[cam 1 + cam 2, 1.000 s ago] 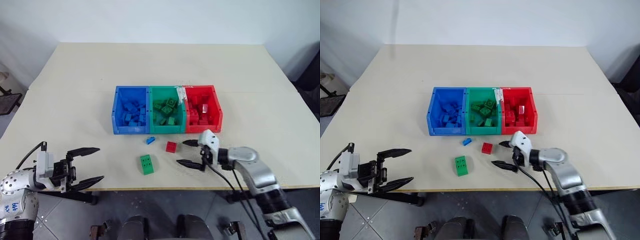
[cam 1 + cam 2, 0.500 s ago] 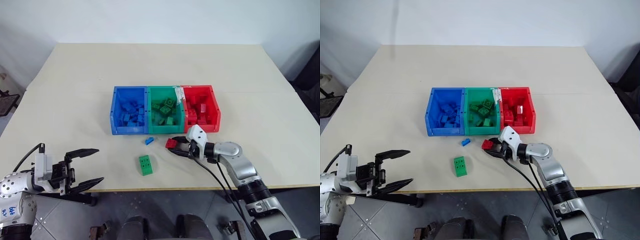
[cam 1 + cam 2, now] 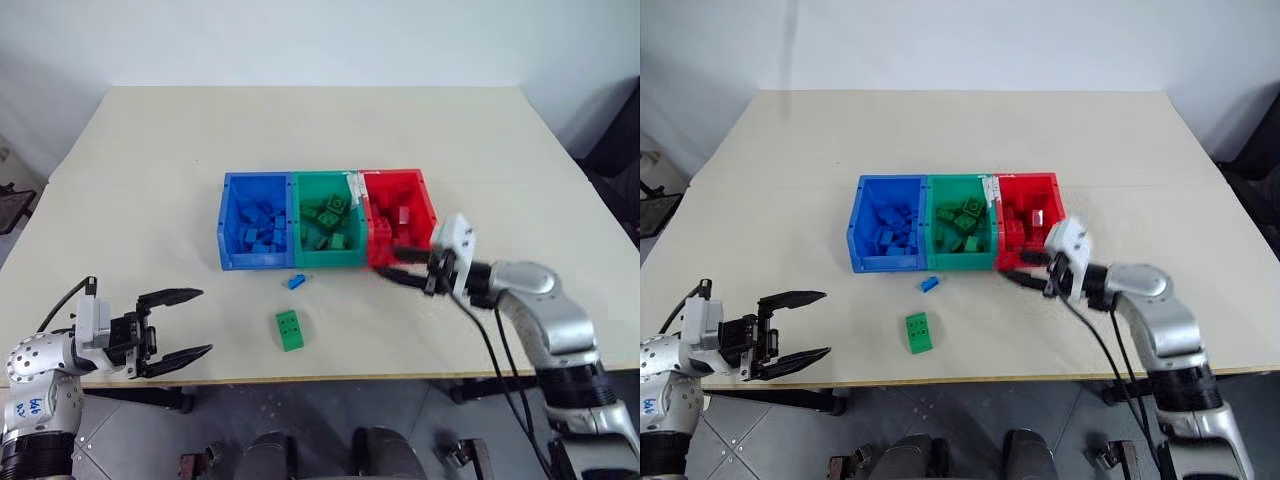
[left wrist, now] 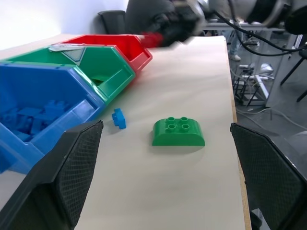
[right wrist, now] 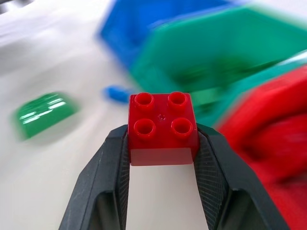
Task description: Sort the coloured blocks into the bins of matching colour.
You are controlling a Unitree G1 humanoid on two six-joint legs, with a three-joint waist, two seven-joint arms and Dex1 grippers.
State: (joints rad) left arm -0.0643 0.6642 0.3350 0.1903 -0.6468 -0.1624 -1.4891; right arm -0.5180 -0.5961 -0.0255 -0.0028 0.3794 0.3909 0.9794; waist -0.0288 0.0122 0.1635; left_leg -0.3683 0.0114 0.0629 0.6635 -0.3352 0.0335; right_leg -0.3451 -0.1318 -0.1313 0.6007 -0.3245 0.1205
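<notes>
Two black fingers of my right gripper (image 5: pixel 162 143) are clamped on a red brick (image 5: pixel 162 127), one finger pressed against each of its sides, its four studs facing the wrist camera. From my head I see that gripper (image 3: pixel 392 263) raised just in front of the near wall of the red bin (image 3: pixel 428 205), at the right end of the row, with my right arm reaching in from the right.

Just left of the red bin, and joined to it, stands the green bin (image 3: pixel 296 212), and left of that the blue bin (image 3: pixel 227 215); each holds a heap of bricks of its own colour. The three sit side by side near the middle of the pale table (image 3: pixel 300 130).

On the table in front of the bins lie two loose pieces. The tiny blue brick (image 3: pixel 297 281) rests just near of the seam between the blue and green bins, not touching them. The green brick (image 3: pixel 291 329) lies nearer to me, close to the table's near edge, studs up, well apart from the blue one.

My left gripper (image 3: pixel 178 327) hangs at the near left corner of the table, its fingers spread wide and holding nothing, pointing toward the right, well away from the green brick.
</notes>
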